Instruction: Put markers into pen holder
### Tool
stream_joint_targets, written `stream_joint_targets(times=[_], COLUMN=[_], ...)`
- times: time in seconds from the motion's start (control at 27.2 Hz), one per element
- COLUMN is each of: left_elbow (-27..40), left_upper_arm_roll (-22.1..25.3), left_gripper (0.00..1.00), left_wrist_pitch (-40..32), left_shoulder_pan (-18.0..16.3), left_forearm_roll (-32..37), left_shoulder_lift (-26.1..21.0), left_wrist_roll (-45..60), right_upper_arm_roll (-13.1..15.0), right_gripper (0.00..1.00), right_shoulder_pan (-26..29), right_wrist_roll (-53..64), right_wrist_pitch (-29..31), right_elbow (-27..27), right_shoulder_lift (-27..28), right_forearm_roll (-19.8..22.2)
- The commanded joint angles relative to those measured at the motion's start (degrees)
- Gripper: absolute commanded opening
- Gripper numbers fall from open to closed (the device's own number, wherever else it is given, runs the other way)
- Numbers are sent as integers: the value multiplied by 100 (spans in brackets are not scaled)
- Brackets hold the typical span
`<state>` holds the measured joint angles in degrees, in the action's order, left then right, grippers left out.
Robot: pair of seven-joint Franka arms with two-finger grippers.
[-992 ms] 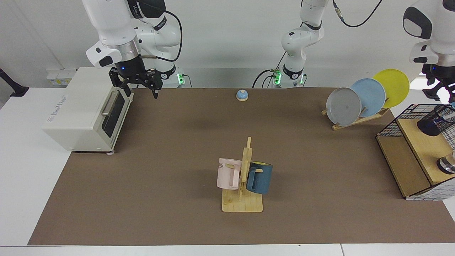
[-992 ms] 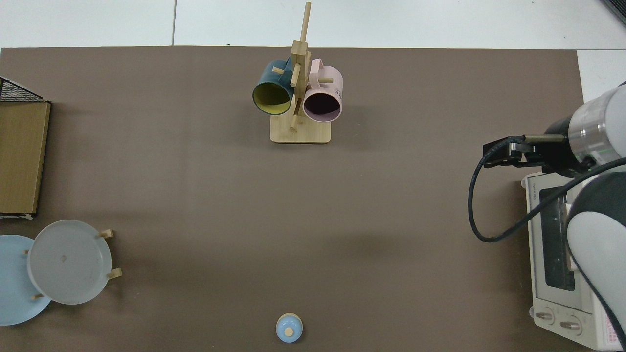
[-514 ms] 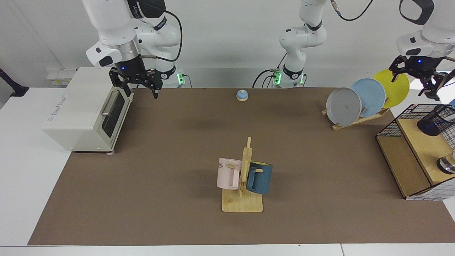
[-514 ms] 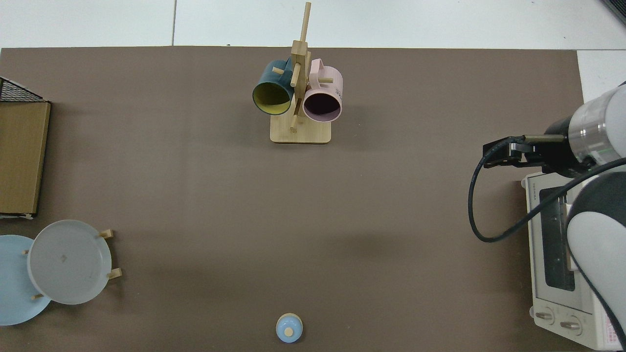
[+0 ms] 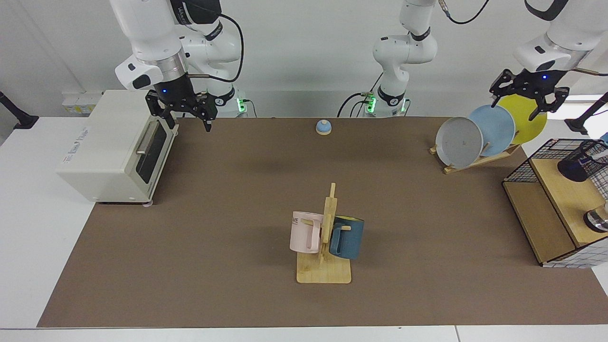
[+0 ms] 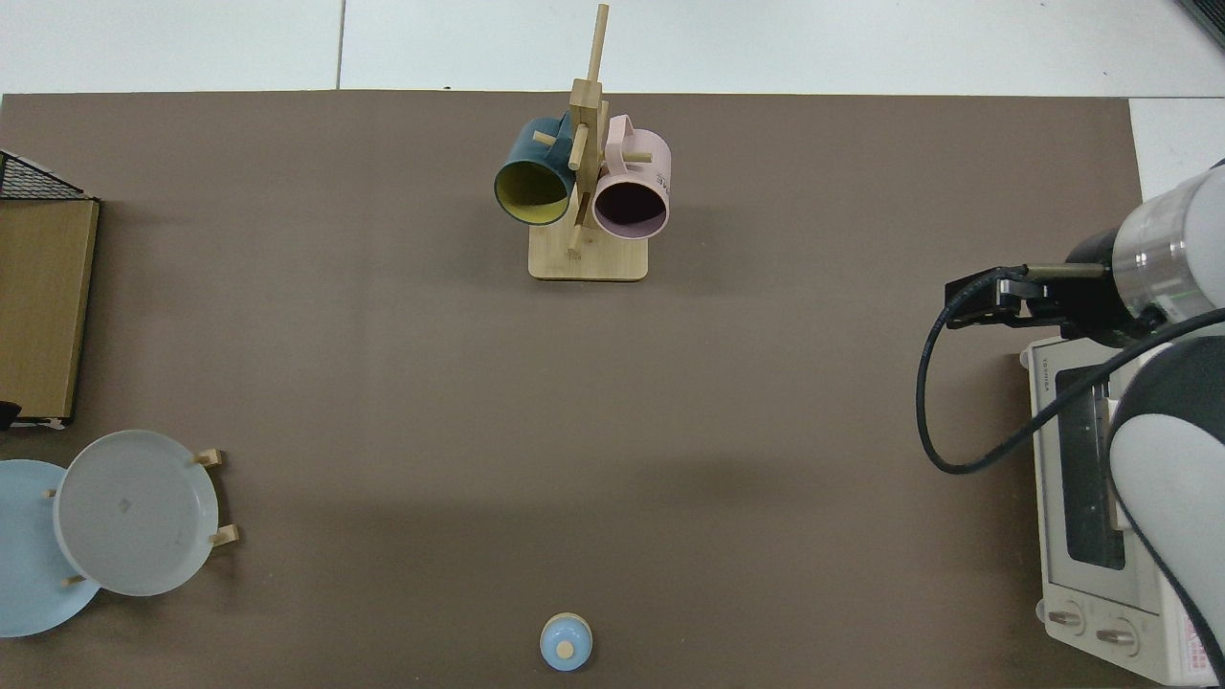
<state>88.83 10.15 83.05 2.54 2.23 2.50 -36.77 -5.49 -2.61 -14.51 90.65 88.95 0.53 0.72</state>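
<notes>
**Marker seems to be in the holder; left arm above the plates**

Marker (image 5: 599,154), as far as the facing view shows at its right edge, stands in the pen holder (image 5: 582,164): a pale shaft pokes up out of the black mesh cup, which sits tilted on the upper wooden shelf of the wire basket (image 5: 536,159). Most of the marker is hidden or cut off by the edge, so how deep it sits cannot be told. In the top view neither thing is in sight.

The left end effector (image 5: 527,97) hangs in the air above the yellow plate (image 5: 529,118) in the plate rack, near the basket but apart from it. Its fingers are spread wide and hold nothing. The right end effector (image 5: 183,111) waits beside the toaster oven (image 5: 109,147) at the far end of the surface, fingers spread and empty too; the top view shows it just off the oven's corner.

My judgement is that the placing step is done and the step in hand is the retreat of the left arm. No other marker shows on the surface (image 5: 237,213). The next move calls for little: carry the left arm clear of the plates without brushing them, and leave the tilted holder undisturbed so the marker does not slide out.
</notes>
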Motion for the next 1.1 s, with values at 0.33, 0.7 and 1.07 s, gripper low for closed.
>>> stream_joint_targets(times=[0.33, 0.7, 1.07], left_elbow=[-33, 64, 99], left_upper_arm_roll=[-654, -716, -848], left_gripper=[100, 100, 100], left_wrist_pitch=[-123, 132, 571], left_shoulder_pan=[89, 80, 54], left_forearm_roll=[-250, -364, -355], left_shoulder_lift=[58, 75, 58], left_wrist_roll=[1558, 1972, 1928], right_upper_arm_roll=[-32, -32, -32], right_gripper=[100, 100, 100], right_shoulder_pan=[59, 59, 59], right_wrist_roll=[116, 116, 116], right_wrist_pitch=[111, 111, 111], right_elbow=[35, 35, 35], right_shoulder_lift=[-27, -27, -27], right_forearm_roll=[-19, -19, -19])
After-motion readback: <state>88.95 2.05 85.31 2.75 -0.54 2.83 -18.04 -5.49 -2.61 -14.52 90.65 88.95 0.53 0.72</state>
